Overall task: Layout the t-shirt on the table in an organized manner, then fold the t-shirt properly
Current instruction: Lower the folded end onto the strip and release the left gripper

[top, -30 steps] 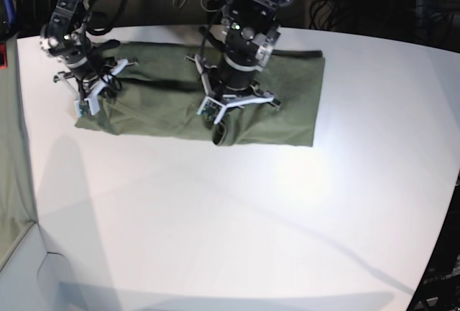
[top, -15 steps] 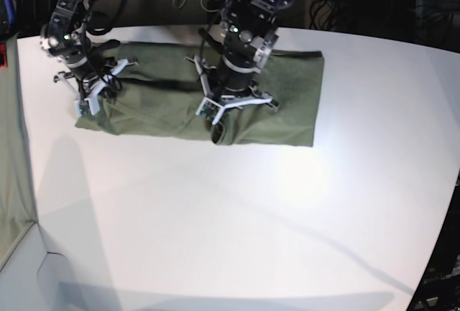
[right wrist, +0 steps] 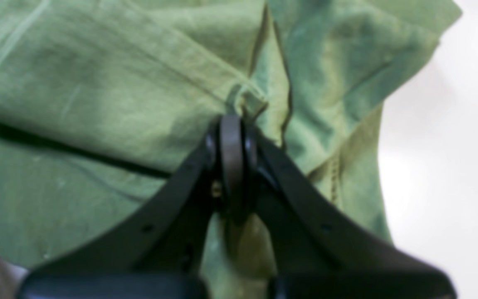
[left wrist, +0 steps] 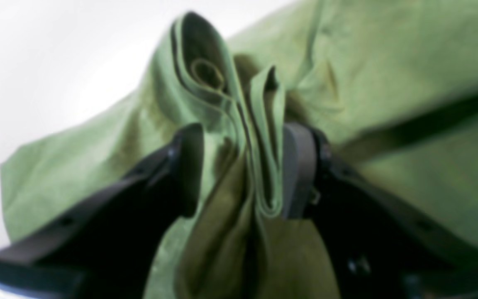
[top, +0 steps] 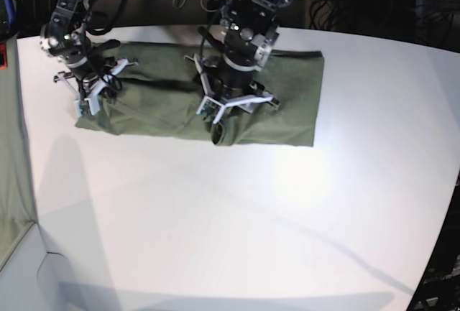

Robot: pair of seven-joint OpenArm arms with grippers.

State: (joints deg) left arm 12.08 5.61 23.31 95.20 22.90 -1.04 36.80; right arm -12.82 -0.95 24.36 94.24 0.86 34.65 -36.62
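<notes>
A: Shirt (top: pixel 287 95)?
B: Flat-ish olive strip on the far part of the table (top: pixel 237 217), well back from the near edge, long side running left-right in the base view.
A: Left gripper (left wrist: pixel 241 174)?
B: Down at the shirt's near edge, around the middle. Jaws apart, a bunched fold of fabric standing between them. One pad (left wrist: pixel 297 166) touches the fold, the other stands off it. Not a pinch.
A: Right gripper (right wrist: pixel 231 153)?
B: At the shirt's left end in the base view. Jaws fully together, a small nub of fabric poking out just past the tips; whether it's pinched, can't tell.
A: Focus?
B: Both wrist views clear enough.
</notes>
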